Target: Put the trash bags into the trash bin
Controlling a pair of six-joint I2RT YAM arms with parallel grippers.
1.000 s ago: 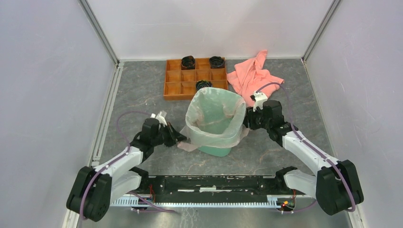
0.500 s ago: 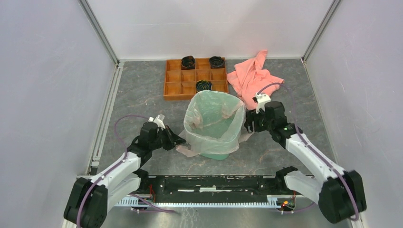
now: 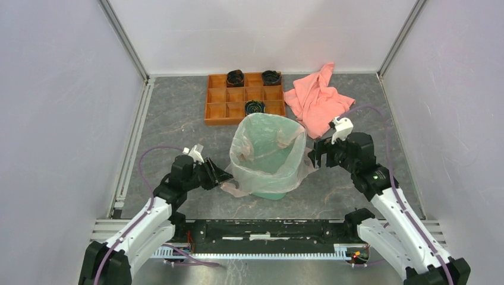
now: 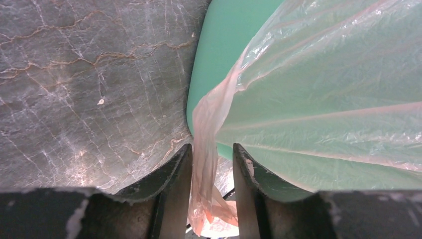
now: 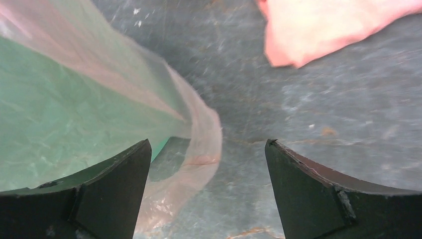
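Pale pink translucent plastic film bag (image 3: pixel 295 155) lines the mint-green plastic wastebasket (image 3: pixel 270 191), which stands upright near the middle of your grey marbled desk (image 3: pixel 178 119). The film is folded out over the rim and hangs down the outside walls.

Your left claw (image 4: pixel 211 149) sits low at the wastebasket's left side. Its two fingers are close together on either side of a twisted strand of the film, which runs from the green wall down between them.

Your right claw (image 5: pixel 208 144) is at the wastebasket's right side with its fingers spread wide and gripping nothing. A loose flap of film hangs above the desk between them. The wrist view does not let you tell whether either finger touches it.

Beyond the wastebasket, an orange compartmented plastic tray (image 3: pixel 217 110) holds three round black pieces, each in its own cell. A crumpled salmon-pink cloth towel (image 3: pixel 315 98) lies just beside the tray's right end.
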